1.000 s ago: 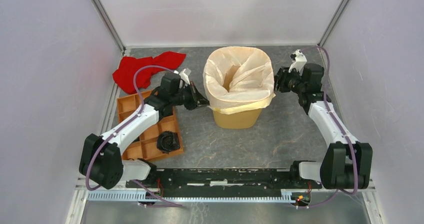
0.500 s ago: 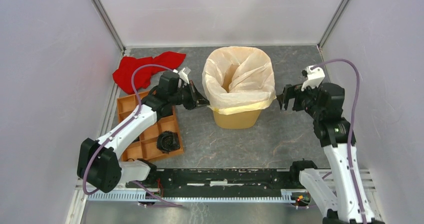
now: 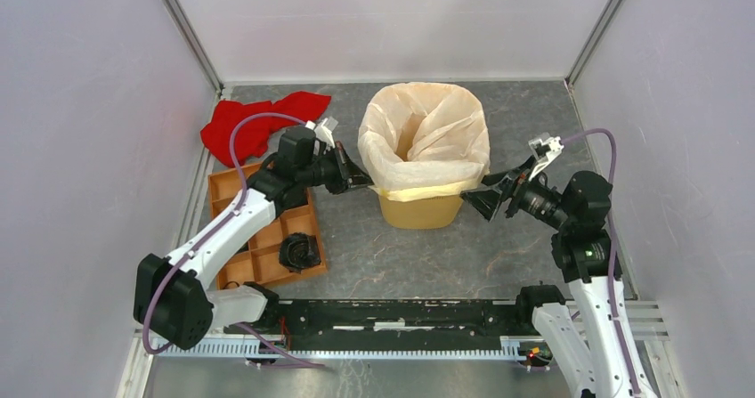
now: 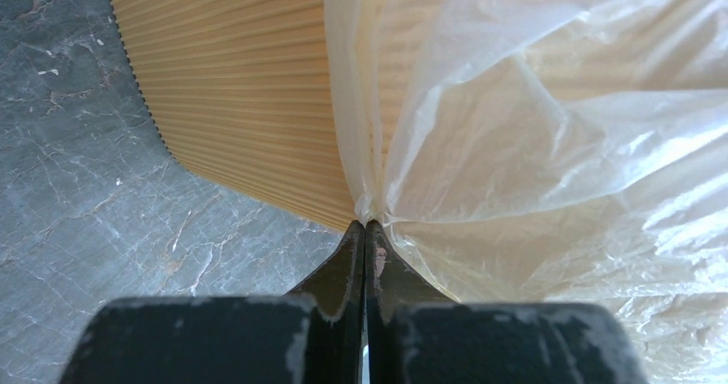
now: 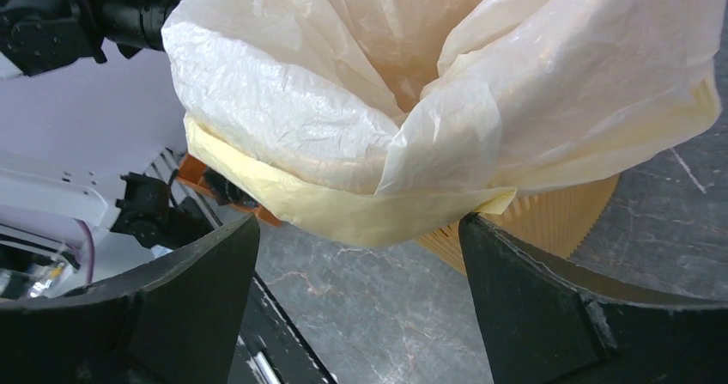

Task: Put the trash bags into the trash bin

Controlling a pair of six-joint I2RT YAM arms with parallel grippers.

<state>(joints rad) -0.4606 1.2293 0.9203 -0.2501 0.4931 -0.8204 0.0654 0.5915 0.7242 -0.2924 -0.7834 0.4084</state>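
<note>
The orange-yellow trash bin [image 3: 421, 209] stands upright at the table's middle back. The cream translucent trash bag [image 3: 426, 140] lines it, its top folded out over the rim. My left gripper [image 3: 367, 183] is at the bin's left side, shut on the bag's overhanging edge [image 4: 371, 205], against the ribbed bin wall [image 4: 240, 100]. My right gripper [image 3: 478, 197] is open and empty, just right of the bin and below the bag's folded edge [image 5: 360, 216]. The bin's wall shows in the right wrist view [image 5: 549, 225].
A red cloth [image 3: 258, 120] lies at the back left. A flat orange compartment tray [image 3: 260, 238] with a black item [image 3: 299, 252] sits under the left arm. White enclosure walls stand on three sides. Grey marbled table [image 3: 499, 255] surrounds the bin.
My right arm has drawn back from the bin's right rim, swung up and toward the front, and now points its open jaws at the bin's lower right. The left gripper stays on the bag.
</note>
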